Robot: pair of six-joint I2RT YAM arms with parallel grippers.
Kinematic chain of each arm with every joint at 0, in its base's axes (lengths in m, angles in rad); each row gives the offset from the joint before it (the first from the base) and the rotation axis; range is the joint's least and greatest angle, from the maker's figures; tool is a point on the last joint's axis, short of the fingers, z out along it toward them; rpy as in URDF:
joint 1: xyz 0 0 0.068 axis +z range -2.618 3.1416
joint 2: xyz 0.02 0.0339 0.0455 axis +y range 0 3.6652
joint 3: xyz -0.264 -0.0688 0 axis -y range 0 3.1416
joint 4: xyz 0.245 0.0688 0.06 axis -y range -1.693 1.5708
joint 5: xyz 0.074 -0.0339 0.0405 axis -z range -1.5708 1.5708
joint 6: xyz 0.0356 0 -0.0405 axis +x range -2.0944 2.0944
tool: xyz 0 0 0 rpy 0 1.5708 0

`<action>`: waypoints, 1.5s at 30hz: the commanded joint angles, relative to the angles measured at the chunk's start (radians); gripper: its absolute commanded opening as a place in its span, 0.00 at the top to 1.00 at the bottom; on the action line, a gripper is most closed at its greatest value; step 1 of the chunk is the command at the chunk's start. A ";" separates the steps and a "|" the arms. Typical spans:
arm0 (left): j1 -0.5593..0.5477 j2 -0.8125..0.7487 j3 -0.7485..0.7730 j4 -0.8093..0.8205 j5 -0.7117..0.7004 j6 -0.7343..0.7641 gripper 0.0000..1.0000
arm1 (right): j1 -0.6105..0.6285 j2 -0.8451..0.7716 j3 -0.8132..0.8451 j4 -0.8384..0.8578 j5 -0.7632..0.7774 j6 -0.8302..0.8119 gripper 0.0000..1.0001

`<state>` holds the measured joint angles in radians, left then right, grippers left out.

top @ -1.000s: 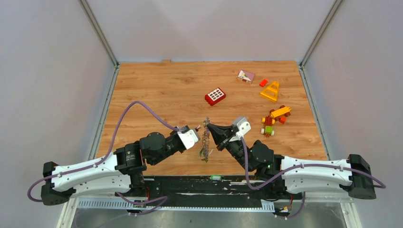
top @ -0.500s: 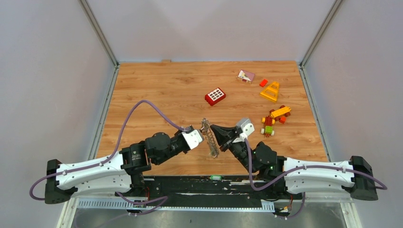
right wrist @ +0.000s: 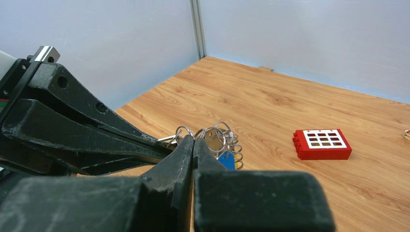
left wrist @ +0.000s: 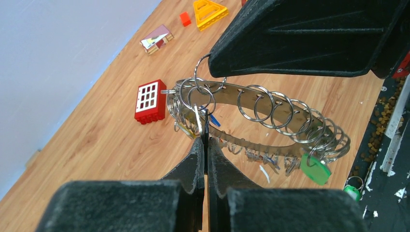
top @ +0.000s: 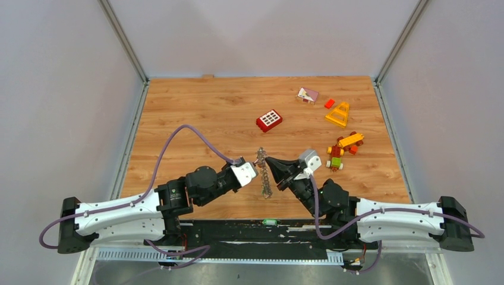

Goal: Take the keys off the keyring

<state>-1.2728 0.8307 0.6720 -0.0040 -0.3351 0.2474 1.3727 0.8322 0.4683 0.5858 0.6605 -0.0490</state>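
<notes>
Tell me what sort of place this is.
Probably a robot test cell: a wooden table boxed in by grey panels, a left arm and right arm bolted at its near edge, toy bricks scattered about.

Bright, even, diffuse light from overhead; faint soft shadows on wood surface (top: 196,113); soft blur at near base of left claw (left wrist: 203,145).

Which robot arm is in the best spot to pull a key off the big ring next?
Probably the left. The left gripper is shut on one key hanging off the keyring, so it can tug. The right gripper is pinched at the ring's top, holding it steady.
</notes>
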 commanded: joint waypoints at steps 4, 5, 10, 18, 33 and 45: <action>0.003 0.027 -0.021 -0.010 0.016 -0.035 1.00 | -0.012 -0.056 -0.008 0.248 0.011 0.034 1.00; 0.003 0.030 -0.022 -0.007 0.018 -0.036 1.00 | -0.012 -0.055 -0.010 0.255 0.008 0.036 1.00; 0.003 0.041 -0.020 -0.001 0.030 -0.041 1.00 | -0.011 -0.046 -0.018 0.292 0.004 0.038 1.00; 0.003 0.053 -0.027 -0.001 0.050 -0.057 1.00 | -0.012 -0.035 -0.024 0.352 -0.006 0.028 1.00; 0.003 -0.008 0.007 -0.072 0.052 0.071 1.00 | -0.010 -0.078 0.011 0.104 -0.032 -0.033 1.00; 0.003 -0.037 0.153 -0.253 0.067 0.186 1.00 | -0.012 -0.093 0.007 -0.073 -0.164 -0.007 0.66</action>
<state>-1.2728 0.8127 0.7456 -0.2440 -0.2672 0.3813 1.3643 0.7231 0.4408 0.5533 0.5804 -0.0692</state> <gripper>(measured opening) 0.008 0.307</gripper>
